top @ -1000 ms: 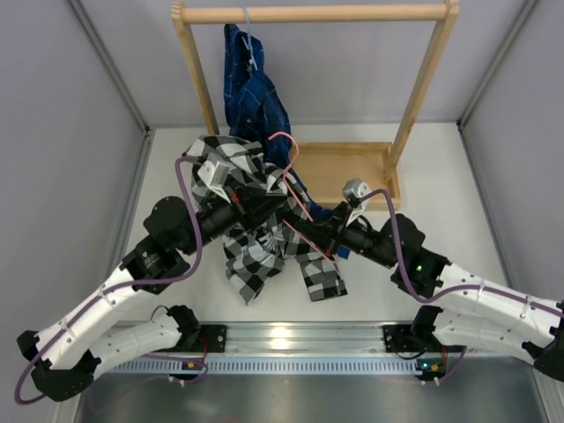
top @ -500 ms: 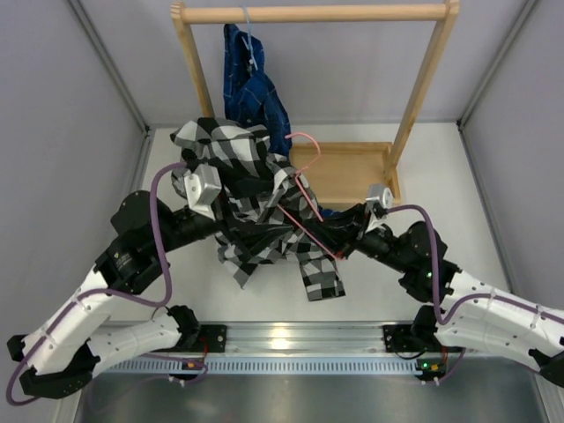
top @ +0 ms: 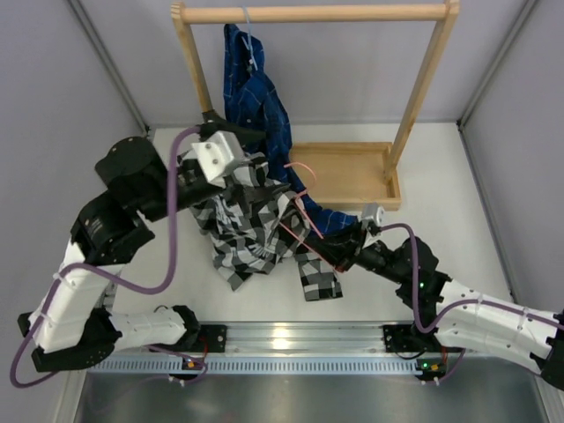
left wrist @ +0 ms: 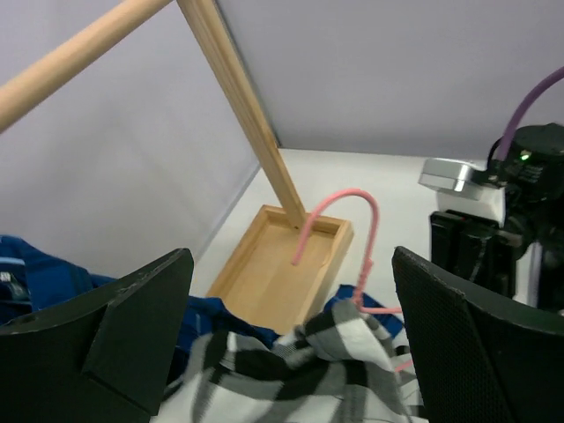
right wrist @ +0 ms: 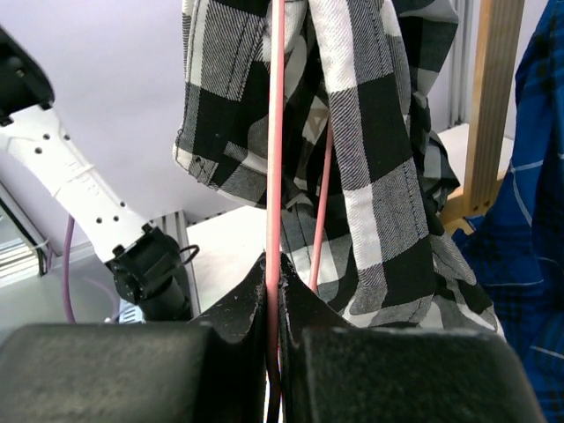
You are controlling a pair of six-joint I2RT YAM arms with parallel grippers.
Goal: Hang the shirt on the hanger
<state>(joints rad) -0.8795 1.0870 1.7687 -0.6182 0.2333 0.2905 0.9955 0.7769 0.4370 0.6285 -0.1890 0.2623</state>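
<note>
The black-and-white checked shirt (top: 247,220) hangs draped over the pink wire hanger (top: 304,211), whose hook (top: 303,166) sticks up above the fabric. My right gripper (top: 332,248) is shut on the hanger's wire from the right. The right wrist view shows the wire (right wrist: 275,132) pinched between the closed jaws of my right gripper (right wrist: 275,264), with the shirt (right wrist: 379,132) hanging behind it. My left gripper (top: 236,130) stands open above the shirt's far left, holding nothing. In the left wrist view its fingers (left wrist: 132,326) spread wide over the shirt (left wrist: 352,352) and the hook (left wrist: 366,220).
A wooden clothes rack (top: 308,13) spans the back, with a dark blue plaid shirt (top: 256,92) hanging from its bar. The rack's wooden base tray (top: 348,172) lies just behind the hanger. Grey walls close in both sides.
My left gripper opened, let go of the shirt, and drew up and back toward the rack. The right arm pulled toward the near right, still gripping the hanger.
</note>
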